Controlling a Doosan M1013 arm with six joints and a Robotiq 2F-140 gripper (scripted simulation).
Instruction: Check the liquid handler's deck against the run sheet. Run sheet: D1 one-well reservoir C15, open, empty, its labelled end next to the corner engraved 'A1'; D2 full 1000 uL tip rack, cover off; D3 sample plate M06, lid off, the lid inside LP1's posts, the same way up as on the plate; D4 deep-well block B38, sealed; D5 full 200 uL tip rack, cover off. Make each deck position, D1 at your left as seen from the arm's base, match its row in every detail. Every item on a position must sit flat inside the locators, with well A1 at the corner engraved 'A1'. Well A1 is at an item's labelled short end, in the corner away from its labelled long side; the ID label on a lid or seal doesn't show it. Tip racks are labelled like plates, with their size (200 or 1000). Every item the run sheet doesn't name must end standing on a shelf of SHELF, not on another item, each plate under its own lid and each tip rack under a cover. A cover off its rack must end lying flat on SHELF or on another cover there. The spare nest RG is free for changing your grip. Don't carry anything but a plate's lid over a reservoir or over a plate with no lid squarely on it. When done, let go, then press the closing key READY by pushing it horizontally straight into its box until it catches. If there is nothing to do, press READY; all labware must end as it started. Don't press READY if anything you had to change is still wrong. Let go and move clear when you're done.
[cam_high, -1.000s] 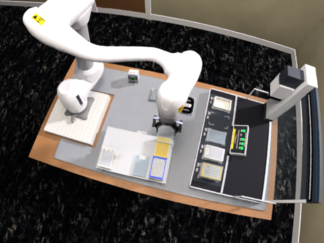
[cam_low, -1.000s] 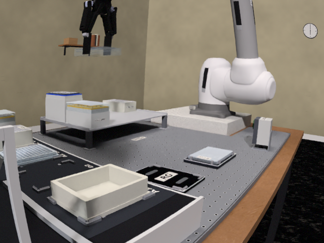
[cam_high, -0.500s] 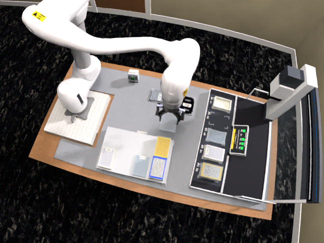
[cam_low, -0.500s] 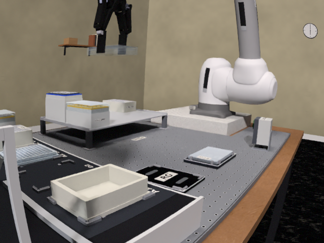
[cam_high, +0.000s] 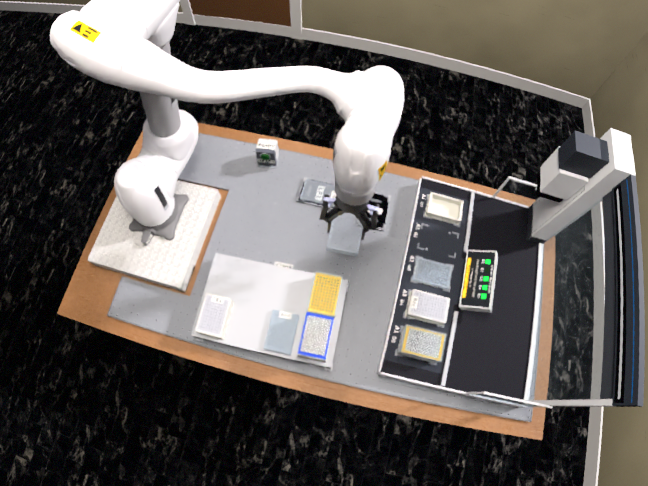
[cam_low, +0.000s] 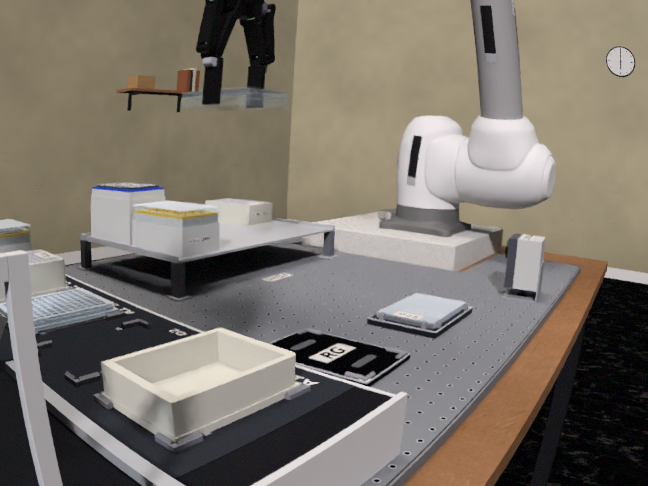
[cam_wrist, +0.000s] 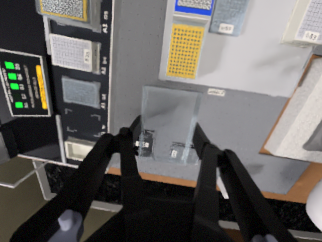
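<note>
My gripper (cam_high: 345, 223) (cam_low: 233, 79) (cam_wrist: 167, 125) is shut on a clear tip-rack cover (cam_high: 344, 239) (cam_low: 235, 98) (cam_wrist: 167, 122) and holds it level, high above the grey table between SHELF and the deck. On SHELF (cam_high: 251, 282) (cam_low: 251, 235) (cam_wrist: 250, 60) an uncovered yellow tip rack (cam_high: 324, 294) (cam_low: 175, 227) (cam_wrist: 185, 50) stands beside a blue-rimmed tip rack (cam_high: 318, 334) (cam_low: 125, 209). On the deck, D1 holds an open white reservoir (cam_high: 443, 206) (cam_low: 198, 374) and D2 (cam_high: 437, 243) is bare. A plate (cam_high: 432, 272), a white block (cam_high: 429, 306) and a yellow-rimmed rack (cam_high: 422, 342) fill D3 to D5.
A lid (cam_high: 314, 190) (cam_low: 422, 309) lies in the LP1 posts. The black RG nest (cam_low: 341, 357) is beside it. The READY key box (cam_high: 266, 151) (cam_low: 526, 264) stands near the table's edge. SHELF also holds a flat blue-grey plate and a white block (cam_high: 213, 313). A status panel (cam_high: 478, 279) sits beside the deck.
</note>
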